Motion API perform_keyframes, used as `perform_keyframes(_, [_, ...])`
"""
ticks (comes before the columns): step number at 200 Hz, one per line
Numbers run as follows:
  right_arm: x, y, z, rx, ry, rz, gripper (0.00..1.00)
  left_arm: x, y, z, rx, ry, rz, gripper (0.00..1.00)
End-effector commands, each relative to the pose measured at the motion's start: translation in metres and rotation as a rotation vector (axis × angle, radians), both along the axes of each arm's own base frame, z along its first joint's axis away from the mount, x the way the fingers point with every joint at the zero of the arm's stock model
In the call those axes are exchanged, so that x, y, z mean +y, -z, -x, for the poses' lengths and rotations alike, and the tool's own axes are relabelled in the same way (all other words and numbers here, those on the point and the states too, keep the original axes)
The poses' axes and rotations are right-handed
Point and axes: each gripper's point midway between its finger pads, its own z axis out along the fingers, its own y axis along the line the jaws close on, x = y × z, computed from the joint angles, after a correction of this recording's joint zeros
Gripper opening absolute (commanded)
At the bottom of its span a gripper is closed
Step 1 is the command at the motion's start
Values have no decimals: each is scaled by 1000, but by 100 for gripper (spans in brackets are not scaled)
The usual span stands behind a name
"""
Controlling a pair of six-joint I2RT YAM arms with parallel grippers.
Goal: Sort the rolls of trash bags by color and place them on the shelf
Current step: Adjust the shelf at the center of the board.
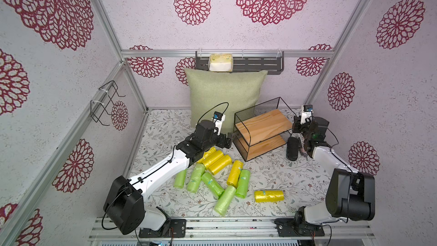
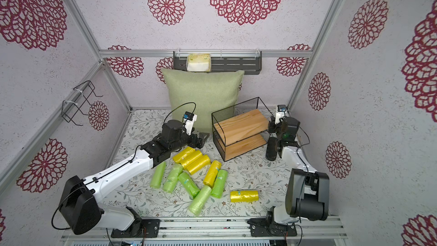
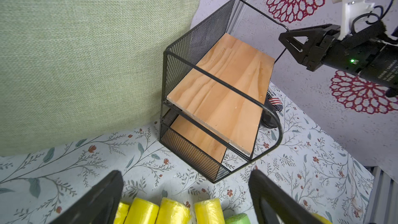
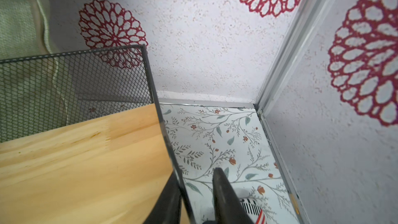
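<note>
The shelf (image 1: pixel 262 126) (image 2: pixel 241 124), black wire mesh with two bare wooden boards, stands at the back right of the table. My right gripper (image 1: pixel 295 126) (image 4: pixel 195 173) is closing on the thin wire rail (image 4: pixel 159 115) at its right end. By the shelf's left end hovers my left gripper (image 1: pixel 230 139) (image 3: pixel 186 175), open and holding nothing, high above the table. Several yellow rolls (image 1: pixel 216 159) (image 2: pixel 191 158) and several green rolls (image 1: pixel 212 183) (image 2: pixel 188 184) lie mixed on the table in front of the shelf. One yellow roll (image 1: pixel 269 196) lies apart, to the right.
A green cushion (image 1: pixel 224 95) leans on the back wall behind the left gripper and shelf. A dark grey wall rack (image 1: pixel 255 63) holds a pale packet (image 1: pixel 221 62). A black wire holder (image 1: pixel 106 101) hangs on the left wall. A black oblong object (image 1: pixel 292 149) lies beside the right arm.
</note>
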Motion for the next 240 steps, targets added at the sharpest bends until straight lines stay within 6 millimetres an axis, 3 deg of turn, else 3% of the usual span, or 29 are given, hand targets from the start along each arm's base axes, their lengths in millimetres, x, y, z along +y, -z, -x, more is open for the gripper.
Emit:
perform_keyframes(1, [-19,-31,17,-72,113,-7,26,-1,-1,0,-9,-2,-28,96])
perform_keyframes(27, [-13,-30,28,-77,96,-54,25,-1,1,1,-5,-6,-33,96])
perform_keyframes(108, [36,-27,52,-64,-63,-153,24,4,20,5,47,-23,-59,96])
perform_keyframes(152, [39,-24,86,19,81,-183,40,22,52,27,162,-25,-144,96])
perform_keyframes(165, [54,-18,96,72,75,-184,44,25,59,41,212,-3,-148,95])
perform_keyframes(201, [118,21,123,259,-80,-215,55,39,84,79,371,18,-155,91])
perform_keyframes(218, [142,35,136,313,-154,-214,59,63,95,81,384,-53,-224,90])
perform_keyframes(240, [166,46,145,348,-240,-238,63,89,107,69,430,-90,-258,89])
